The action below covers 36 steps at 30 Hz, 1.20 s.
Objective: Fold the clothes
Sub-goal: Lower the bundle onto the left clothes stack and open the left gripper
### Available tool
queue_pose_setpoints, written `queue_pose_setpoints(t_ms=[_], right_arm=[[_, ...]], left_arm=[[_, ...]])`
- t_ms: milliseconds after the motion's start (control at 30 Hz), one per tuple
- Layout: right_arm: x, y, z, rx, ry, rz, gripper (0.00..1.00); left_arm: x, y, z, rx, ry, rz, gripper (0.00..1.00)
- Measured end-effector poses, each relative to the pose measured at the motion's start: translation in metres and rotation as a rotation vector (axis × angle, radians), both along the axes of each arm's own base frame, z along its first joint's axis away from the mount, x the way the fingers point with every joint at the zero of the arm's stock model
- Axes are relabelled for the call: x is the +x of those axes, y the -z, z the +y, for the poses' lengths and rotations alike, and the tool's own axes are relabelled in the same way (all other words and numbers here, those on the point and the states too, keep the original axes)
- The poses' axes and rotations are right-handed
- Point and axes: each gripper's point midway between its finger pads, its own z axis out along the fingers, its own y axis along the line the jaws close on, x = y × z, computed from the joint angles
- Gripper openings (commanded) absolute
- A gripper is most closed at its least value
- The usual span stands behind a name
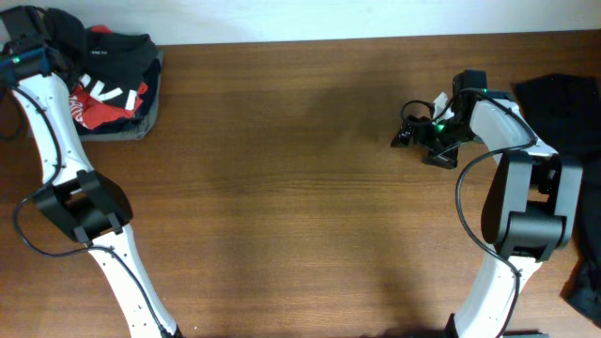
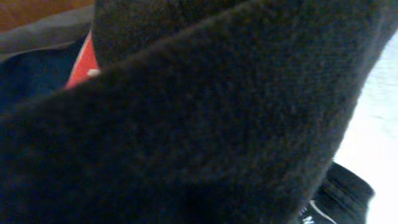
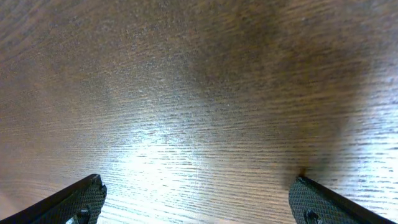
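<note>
At far left, heaped black-and-red clothes [image 1: 117, 56] (left gripper [image 1: 33, 42] unclear among them, right gripper [image 3: 198, 202] wide).

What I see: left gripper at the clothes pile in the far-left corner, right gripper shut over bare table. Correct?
One slip: the right gripper is open, not shut; the right wrist view shows its fingers wide apart over the bare table. The rest stands.

Black, red-and-white printed clothes [image 1: 120, 56]
</note>
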Motion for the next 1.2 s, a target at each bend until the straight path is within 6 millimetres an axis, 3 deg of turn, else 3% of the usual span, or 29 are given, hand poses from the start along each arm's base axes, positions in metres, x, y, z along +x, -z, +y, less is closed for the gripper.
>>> queue_pose_setpoints(t_ms=[100,333,367,467,500,700,1000,1100,1200], right_arm=[[-0.002,0.0,0.001,0.003,0.0,0.01,0.99],[-0.004,0.0,0.002,0.006,-0.001,0.017,0.99],[-0.004,0.0,0.002,0.006,-0.001,0.019,0.99],[-0.005,0.0,0.002,0.007,-0.001,0.021,0.99],[-0.005,0.0,0.002,0.007,-0.002,0.021,0.99],[-0.005,0.0,0.002,0.007,-0.003,0.02,0.99],[-0.004,0.0,0.002,0.006,-0.001,0.018,0.99],[-0.003,0.0,0.002,0.006,0.001,0.016,0.99],[-0.003,0.0,0.002,0.006,0.001,0.013,0.99]], left_arm=[[-0.001,0.003,0.003,0.01,-0.014,0.007,0.16],[-0.003,0.006,0.007,0.014,-0.027,0.016,0.17],[-0.003,0.006,0.008,0.014,-0.029,0.016,0.22],[-0.004,0.006,0.011,0.02,-0.032,0.019,0.91],[-0.005,0.006,0.012,0.025,-0.032,0.021,0.99],[-0.022,0.014,0.024,0.038,-0.045,0.087,0.99],[-0.054,0.027,0.023,0.024,-0.064,0.226,0.98],[-0.054,0.013,0.025,0.039,-0.07,0.205,0.94],[-0.051,-0.022,0.027,0.084,-0.056,0.139,0.89]])
